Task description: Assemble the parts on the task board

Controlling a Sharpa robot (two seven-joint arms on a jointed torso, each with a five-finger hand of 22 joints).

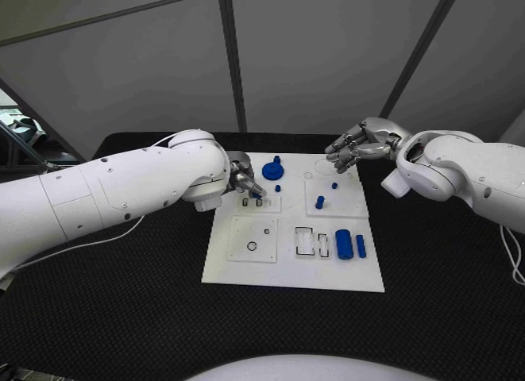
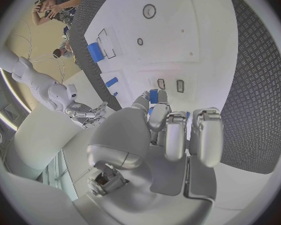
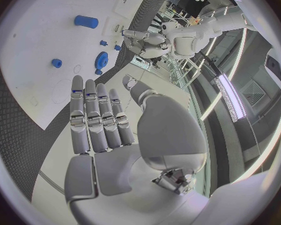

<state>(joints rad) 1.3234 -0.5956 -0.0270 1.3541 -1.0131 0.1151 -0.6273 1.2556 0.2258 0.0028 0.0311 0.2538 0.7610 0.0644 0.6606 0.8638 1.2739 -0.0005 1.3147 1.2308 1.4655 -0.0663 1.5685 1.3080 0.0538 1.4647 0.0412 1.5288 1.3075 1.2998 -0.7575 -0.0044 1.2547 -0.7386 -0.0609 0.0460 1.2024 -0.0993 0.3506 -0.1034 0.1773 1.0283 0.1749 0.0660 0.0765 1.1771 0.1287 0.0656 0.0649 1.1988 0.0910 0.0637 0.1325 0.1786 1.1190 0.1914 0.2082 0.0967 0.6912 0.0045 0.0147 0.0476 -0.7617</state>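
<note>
The black table (image 1: 125,317) carries the white task board (image 1: 295,266) at its centre. The left arm (image 1: 113,190) reaches in over the board's far-left portion; the right arm (image 1: 480,171) stands over the far-right corner.

The left hand (image 1: 244,179) is curled over the small slots at the board's left side, its fingers (image 2: 175,135) closed around a small blue part (image 2: 154,96), though the grip is partly hidden. The right hand (image 1: 358,144) hovers above the board's far edge, fingers (image 3: 97,117) extended side by side, holding nothing.

A blue round disc with a knob (image 1: 272,170) sits on the far portion of the board. A large blue cylinder (image 1: 344,244) lies in the near-right section, a thinner blue peg (image 1: 360,246) just beside it. A short blue peg (image 1: 319,202) stands near the middle, with a tiny blue piece (image 1: 334,186) beyond it.
</note>
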